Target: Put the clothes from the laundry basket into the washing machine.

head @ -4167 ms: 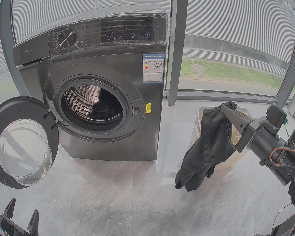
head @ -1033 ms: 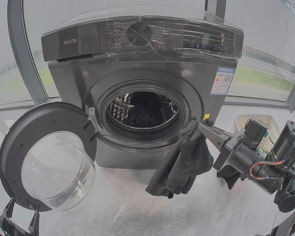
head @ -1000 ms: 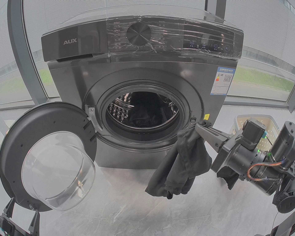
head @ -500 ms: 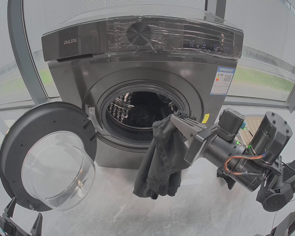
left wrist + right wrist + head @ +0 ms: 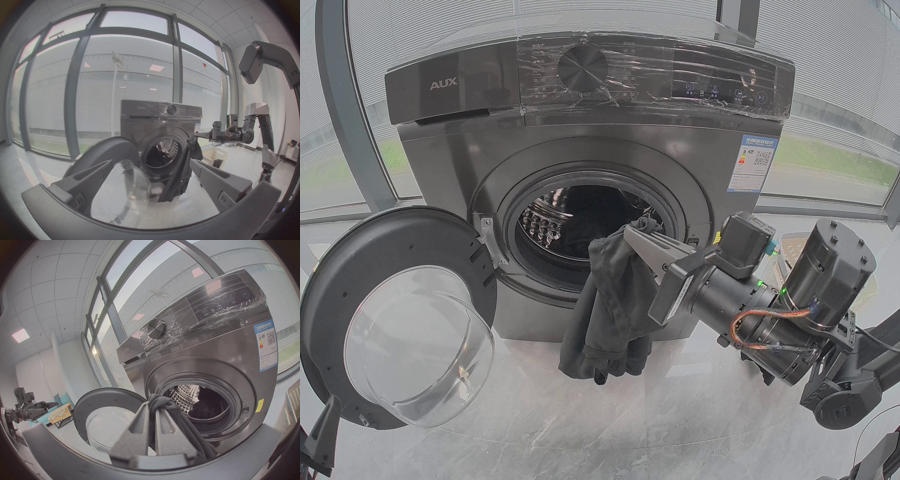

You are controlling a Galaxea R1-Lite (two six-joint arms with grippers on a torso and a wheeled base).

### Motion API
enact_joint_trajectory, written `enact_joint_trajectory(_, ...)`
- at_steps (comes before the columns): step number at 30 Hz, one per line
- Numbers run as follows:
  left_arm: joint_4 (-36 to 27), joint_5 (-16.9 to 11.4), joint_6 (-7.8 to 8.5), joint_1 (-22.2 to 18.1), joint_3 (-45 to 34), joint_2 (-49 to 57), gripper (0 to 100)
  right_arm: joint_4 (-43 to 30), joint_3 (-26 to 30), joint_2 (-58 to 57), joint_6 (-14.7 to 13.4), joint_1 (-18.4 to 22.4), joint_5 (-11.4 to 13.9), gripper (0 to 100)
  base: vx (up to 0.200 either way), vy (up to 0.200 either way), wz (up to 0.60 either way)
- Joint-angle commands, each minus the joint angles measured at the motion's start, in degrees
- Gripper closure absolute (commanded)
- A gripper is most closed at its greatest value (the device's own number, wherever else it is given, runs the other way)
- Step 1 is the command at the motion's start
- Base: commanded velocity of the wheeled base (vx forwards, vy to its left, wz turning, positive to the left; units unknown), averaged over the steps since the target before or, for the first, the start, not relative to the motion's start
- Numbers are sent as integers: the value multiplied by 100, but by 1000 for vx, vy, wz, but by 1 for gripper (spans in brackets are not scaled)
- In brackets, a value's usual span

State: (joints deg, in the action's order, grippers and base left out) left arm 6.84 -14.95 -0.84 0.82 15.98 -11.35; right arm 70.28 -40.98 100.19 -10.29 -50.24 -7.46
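Overhead first, head view: the right arm is stretched nearly level from the right toward the washing machine [image 5: 587,144]. The right gripper [image 5: 634,234] is clamped on a dark garment [image 5: 612,300] just in front of the porthole's lower right rim. The garment hangs in long crumpled folds down past the opening. The door [image 5: 394,250] is swung wide to the left. The laundry basket [image 5: 784,245] sits behind the arm, mostly hidden.

Left wrist view: the left gripper [image 5: 150,164] is low and level, facing the machine, its fingers [image 5: 90,181] spread wide with nothing between them. Beyond it, the garment dangles before the open drum [image 5: 162,150], and the basket stands just beside the machine.

Right wrist view: both fingers are pressed together, with cloth bunched at the tips and the rest draping down one side. More dark clothing lies inside the drum.
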Motion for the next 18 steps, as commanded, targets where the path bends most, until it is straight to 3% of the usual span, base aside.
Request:
enact_joint_trajectory(1,986,-1002,31,208,-350,-2389,0,-32,-358,220,-202,-12,34,100,0,0,0)
enact_joint_trajectory(3,1320,-1045,234,472,-377,-2873,0,-32,-542,290,-219,5,43,100,0,0,0)
enact_joint_trajectory(4,1425,-1054,251,613,-377,-3031,0,-49,-621,308,-219,5,43,100,0,0,0)
enact_joint_trajectory(9,2085,-1054,260,1456,-385,-3901,0,30,-946,492,-237,32,-10,100,0,0,0)
enact_joint_trajectory(14,2515,-1045,295,1790,-350,-4666,0,30,-1008,589,-254,49,-27,100,0,0,0)
enact_joint_trajectory(15,2770,-993,286,2098,-341,-5132,0,30,-999,589,-263,49,-27,100,0,0,0)
enact_joint_trajectory(18,3218,-993,313,2300,-341,-5747,0,39,-990,580,-263,49,-27,100,0,0,0)
